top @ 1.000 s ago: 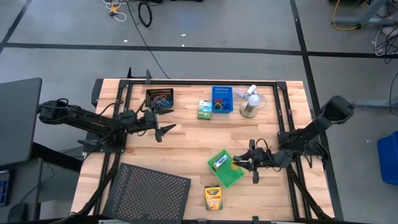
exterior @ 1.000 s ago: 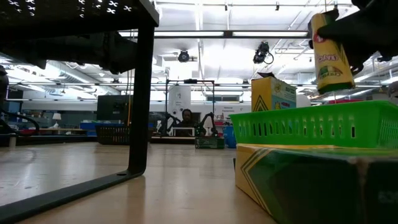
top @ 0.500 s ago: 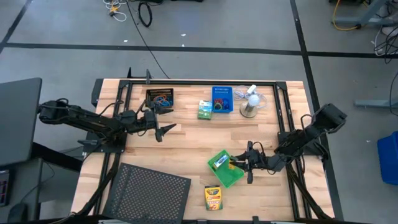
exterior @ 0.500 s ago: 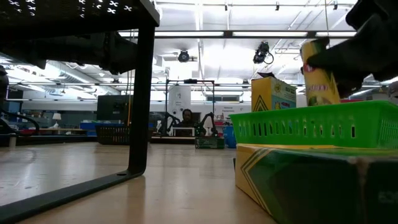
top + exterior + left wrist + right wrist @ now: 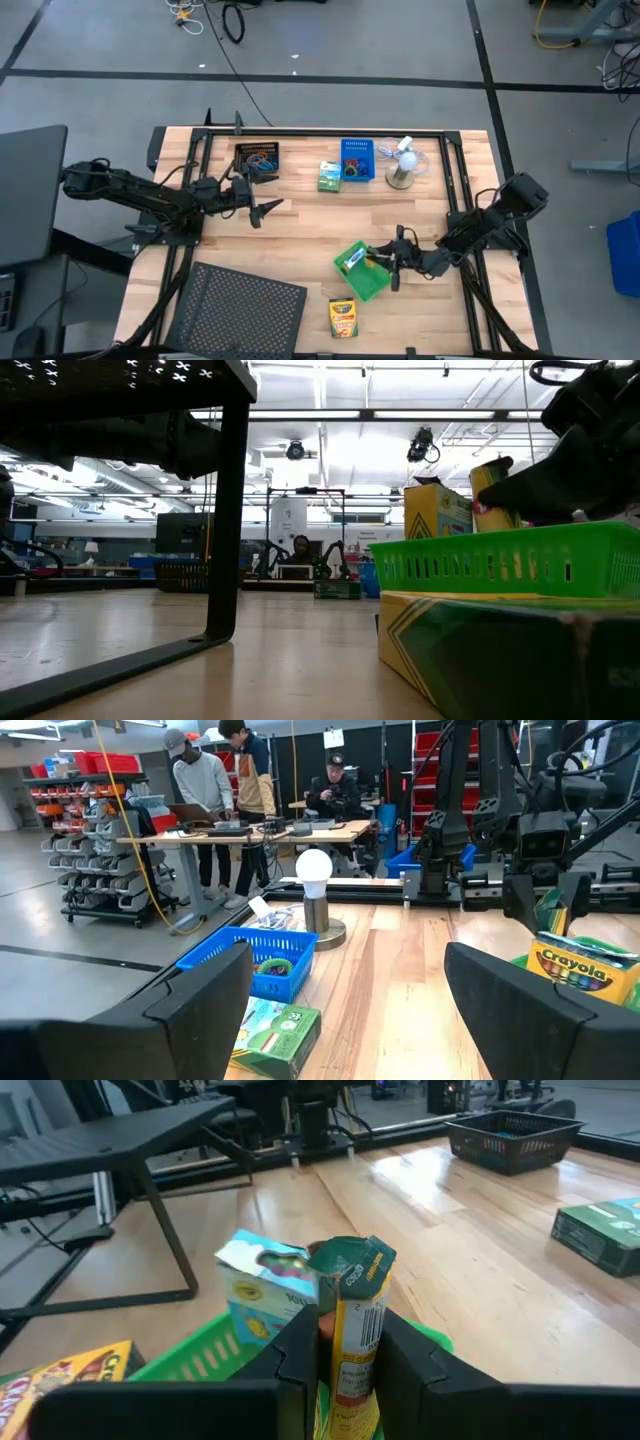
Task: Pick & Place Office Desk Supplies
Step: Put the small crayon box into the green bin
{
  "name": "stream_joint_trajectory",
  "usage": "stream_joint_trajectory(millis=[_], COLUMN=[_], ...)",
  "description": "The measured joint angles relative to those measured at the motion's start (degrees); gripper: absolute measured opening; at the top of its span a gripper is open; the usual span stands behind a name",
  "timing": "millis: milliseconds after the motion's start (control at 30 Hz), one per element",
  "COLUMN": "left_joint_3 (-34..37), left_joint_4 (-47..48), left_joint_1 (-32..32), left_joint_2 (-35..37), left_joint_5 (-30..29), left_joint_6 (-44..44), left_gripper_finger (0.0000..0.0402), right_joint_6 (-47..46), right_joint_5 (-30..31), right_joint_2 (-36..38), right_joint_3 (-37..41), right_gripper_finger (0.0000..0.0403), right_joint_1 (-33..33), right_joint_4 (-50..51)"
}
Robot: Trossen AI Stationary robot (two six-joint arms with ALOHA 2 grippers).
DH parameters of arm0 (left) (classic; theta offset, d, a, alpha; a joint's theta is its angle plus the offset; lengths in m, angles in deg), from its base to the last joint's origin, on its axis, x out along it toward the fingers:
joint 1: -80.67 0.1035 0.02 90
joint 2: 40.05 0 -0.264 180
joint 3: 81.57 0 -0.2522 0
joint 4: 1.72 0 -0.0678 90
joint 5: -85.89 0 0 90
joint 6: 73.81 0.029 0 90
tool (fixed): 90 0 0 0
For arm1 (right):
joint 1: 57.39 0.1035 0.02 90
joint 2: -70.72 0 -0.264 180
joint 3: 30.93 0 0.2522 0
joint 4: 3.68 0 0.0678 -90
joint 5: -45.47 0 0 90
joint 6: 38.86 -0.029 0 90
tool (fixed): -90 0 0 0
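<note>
The right tool [image 5: 385,264] is gripping a yellow tube [image 5: 355,1342] over the green bin [image 5: 363,271], while the crayon box [image 5: 343,318] beside that bin is waiting, left tool [image 5: 262,193] open.

Grey concrete floor [image 5: 330,50], black tape lines; ceiling strip lights [image 5: 330,415].

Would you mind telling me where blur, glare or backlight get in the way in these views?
Low view: bright ceiling lights backlight the scene; the yellow crayon box up close is soft. Right wrist view: glare streaks the table near the black bin; the yellow tube in the right gripper is sharp. Left wrist view: the left gripper is clear.
</note>
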Motion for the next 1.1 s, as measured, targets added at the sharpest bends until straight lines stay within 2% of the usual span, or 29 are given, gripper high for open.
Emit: stream_joint_trajectory(millis=[500,767,867,1100], left_joint_3=[0.0,0.0,0.0,0.0], left_joint_4=[0.0,0.0,0.0,0.0], left_joint_1=[0.0,0.0,0.0,0.0], left_joint_2=[0.0,0.0,0.0,0.0], left_joint_5=[0.0,0.0,0.0,0.0], left_joint_6=[-0.2,-0.2,-0.2,-0.2], left_gripper_finger=[0.0335,0.0335,0.0335,0.0335], right_joint_6=[-3.0,-4.1,-4.1,-4.1], right_joint_5=[0.7,0.9,0.1,-1.5], right_joint_2=[-3.6,-3.6,-3.6,-3.6], right_joint_3=[0.0,0.0,0.0,0.0], right_gripper_finger=[0.0066,0.0169,0.018,0.0179], right_joint_1=[0.0,0.0,0.0,0.1], right_joint_4=[0.0,0.0,0.0,-0.7])
